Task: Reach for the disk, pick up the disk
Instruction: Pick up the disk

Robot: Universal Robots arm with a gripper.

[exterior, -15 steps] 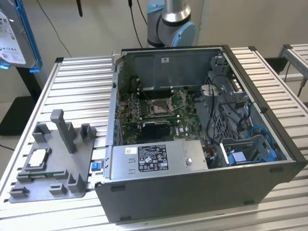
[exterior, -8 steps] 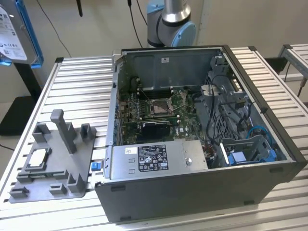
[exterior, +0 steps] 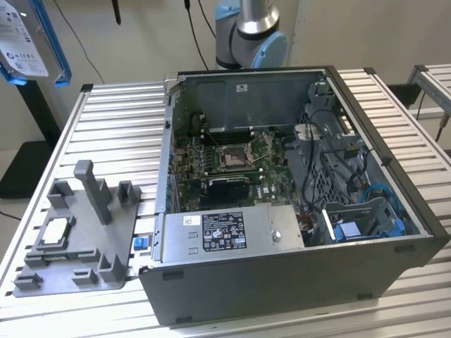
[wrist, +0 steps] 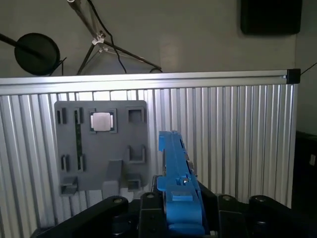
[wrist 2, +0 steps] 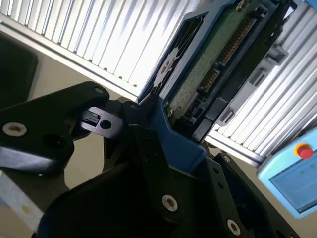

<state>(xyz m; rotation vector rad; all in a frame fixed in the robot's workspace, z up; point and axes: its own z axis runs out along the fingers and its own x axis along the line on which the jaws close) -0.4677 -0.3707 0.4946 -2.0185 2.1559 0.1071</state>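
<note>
The disk (exterior: 27,44) hangs high above the table at the exterior view's far left, its white label and blue frame showing. In the second wrist view the disk (wrist 2: 213,64) shows its green circuit-board side inside the blue frame. My gripper (wrist 2: 168,141) is shut on its lower end, with black fingers (wrist 2: 148,148) on either side of it. In the first wrist view the disk (wrist: 176,173) stands edge-on as a blue strip rising from between the fingers of my gripper (wrist: 181,210).
A grey fixture tray (exterior: 77,239) with a small square chip (exterior: 55,232) lies on the slatted table (exterior: 120,127), below the disk. An open computer case (exterior: 296,282) takes up the table's middle and right. The arm's base (exterior: 250,35) stands behind the case.
</note>
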